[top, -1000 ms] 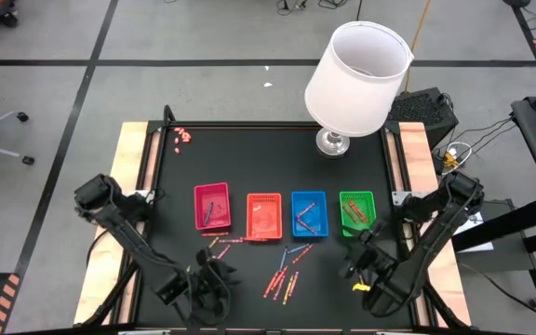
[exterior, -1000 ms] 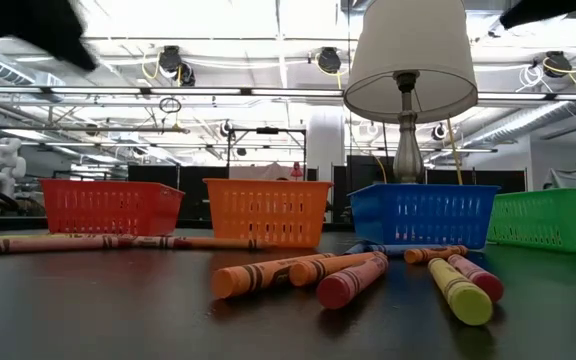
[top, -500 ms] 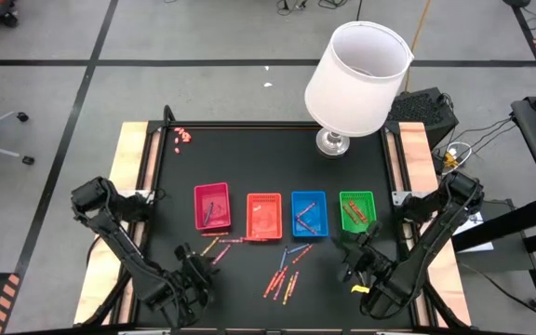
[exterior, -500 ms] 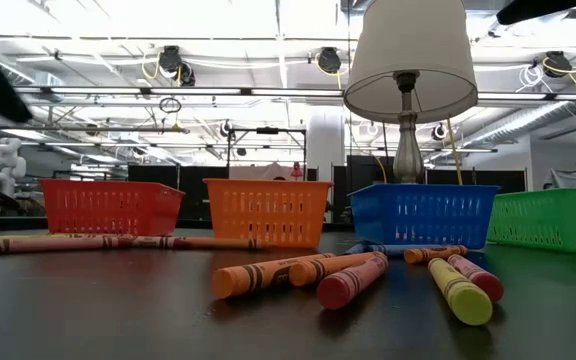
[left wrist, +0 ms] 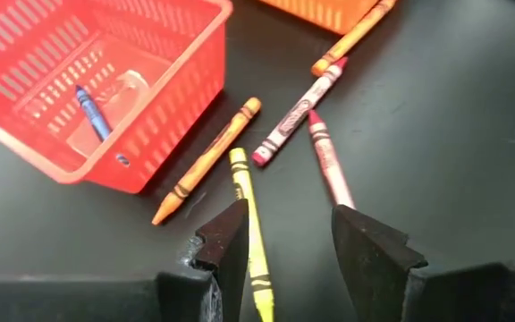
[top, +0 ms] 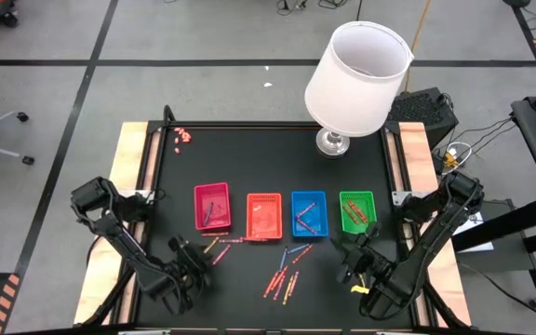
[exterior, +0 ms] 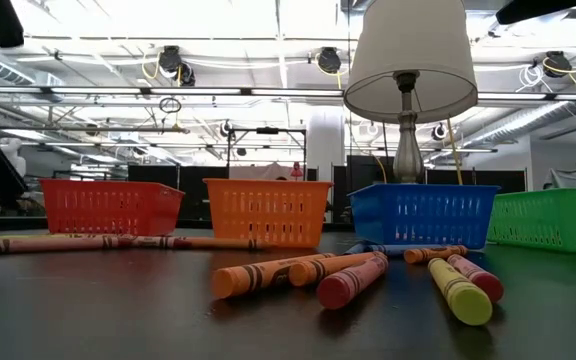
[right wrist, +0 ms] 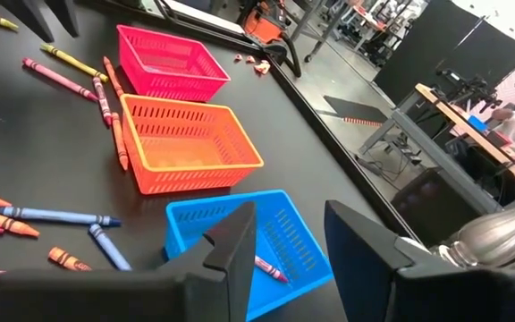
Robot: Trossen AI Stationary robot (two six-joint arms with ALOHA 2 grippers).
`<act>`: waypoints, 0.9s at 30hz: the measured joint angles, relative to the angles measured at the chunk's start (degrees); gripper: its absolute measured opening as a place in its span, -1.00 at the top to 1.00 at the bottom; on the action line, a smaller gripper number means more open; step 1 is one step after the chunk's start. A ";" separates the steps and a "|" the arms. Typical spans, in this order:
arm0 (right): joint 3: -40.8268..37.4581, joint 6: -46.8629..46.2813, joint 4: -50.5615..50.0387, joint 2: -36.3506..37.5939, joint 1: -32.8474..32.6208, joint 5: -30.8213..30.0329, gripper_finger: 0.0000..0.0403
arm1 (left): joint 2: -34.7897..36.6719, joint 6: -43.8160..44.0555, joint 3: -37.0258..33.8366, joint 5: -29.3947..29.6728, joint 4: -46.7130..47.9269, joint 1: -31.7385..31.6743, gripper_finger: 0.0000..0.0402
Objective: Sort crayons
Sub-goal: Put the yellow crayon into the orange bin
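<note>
Loosely scattered, the crayons [top: 285,276] lie near the tabletop's [top: 249,149] front edge, before four trays; they are thin paper-wrapped sticks, mostly red, orange and yellow. The left gripper [left wrist: 284,234] hangs over a yellow crayon [left wrist: 249,228] beside the red tray [left wrist: 88,76], fingers parted and empty. The right gripper [right wrist: 289,234] waits near the front right corner, fingers apart.

Straight down over the whole worktop [top: 361,149]; level across it; close from both wrists, sharing the red tray [left wrist: 88,80].
</note>
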State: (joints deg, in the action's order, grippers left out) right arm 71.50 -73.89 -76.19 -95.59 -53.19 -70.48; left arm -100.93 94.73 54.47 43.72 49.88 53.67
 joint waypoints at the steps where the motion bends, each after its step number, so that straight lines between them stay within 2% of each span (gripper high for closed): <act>1: 0.00 0.00 0.26 0.00 0.00 0.05 0.41 | -0.02 0.46 -0.54 -0.01 -0.23 0.02 0.19; 13: -0.02 0.02 2.96 0.00 0.00 0.21 0.41 | -0.15 0.86 -5.06 0.10 -2.42 2.83 0.19; 20: -0.02 0.02 4.11 0.00 0.00 0.17 0.41 | -0.15 0.86 -8.48 3.05 -7.64 3.52 0.19; 27: -0.02 0.02 4.75 -0.02 0.00 0.20 0.41 | -0.19 0.86 -11.21 3.25 -12.49 3.44 0.20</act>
State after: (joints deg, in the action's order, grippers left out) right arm 71.48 -73.87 -71.45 -95.61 -53.19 -70.28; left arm -101.12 95.59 43.26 46.97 37.39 57.11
